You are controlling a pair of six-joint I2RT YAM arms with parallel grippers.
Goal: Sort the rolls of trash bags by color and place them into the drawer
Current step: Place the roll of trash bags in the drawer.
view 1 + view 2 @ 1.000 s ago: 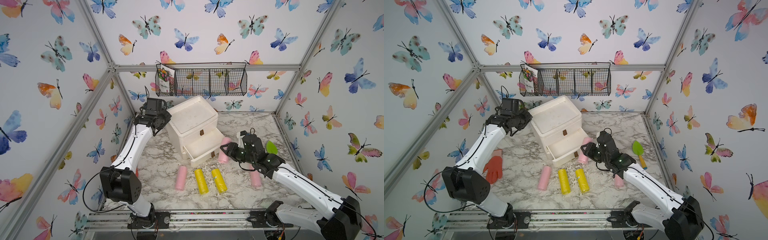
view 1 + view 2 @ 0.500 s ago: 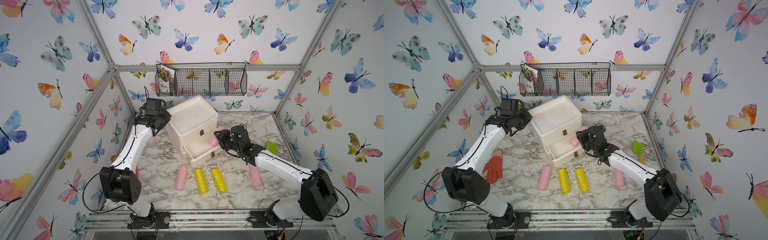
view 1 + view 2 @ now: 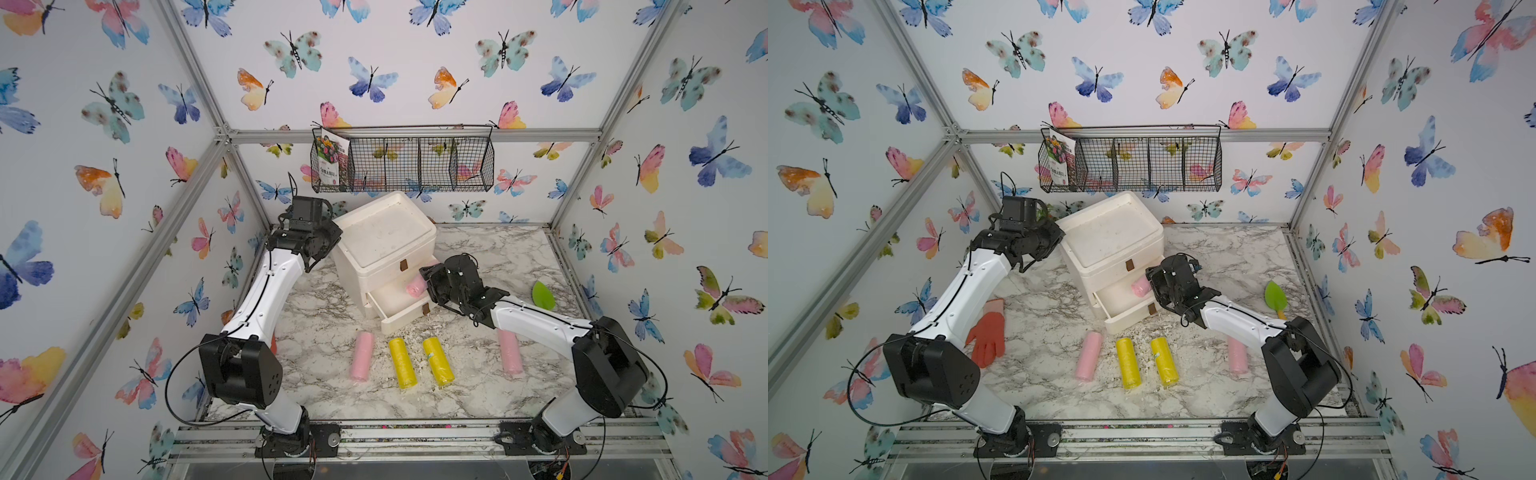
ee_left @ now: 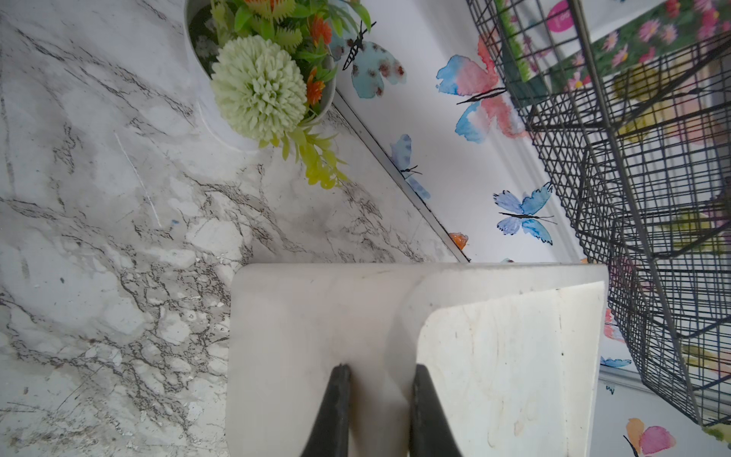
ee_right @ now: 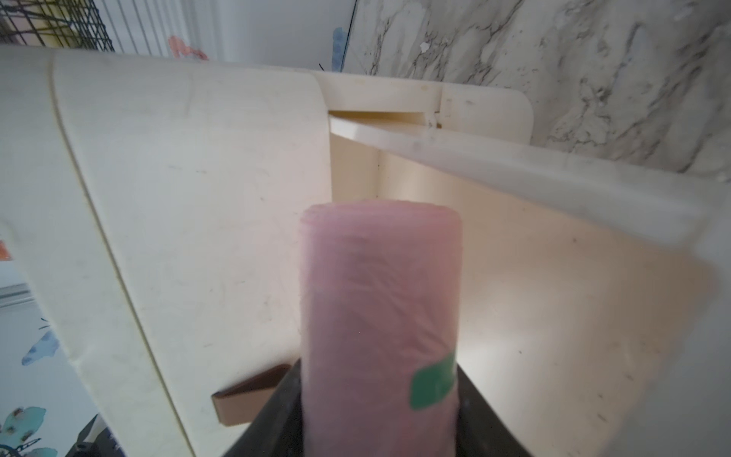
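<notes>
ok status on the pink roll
left gripper clamped on cabinet. right gripper around pink roll above open drawer, grip unclear. nothing blocking.

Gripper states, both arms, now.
Left gripper: jaws closed on the rim of the white cabinet.
Right gripper: jaws holding the pink roll over the open drawer.

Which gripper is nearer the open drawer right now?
Right. The right gripper, a pink roll between its fingers, hangs over the open drawer; the left gripper grips the top rim of the cabinet, behind the drawer.
</notes>
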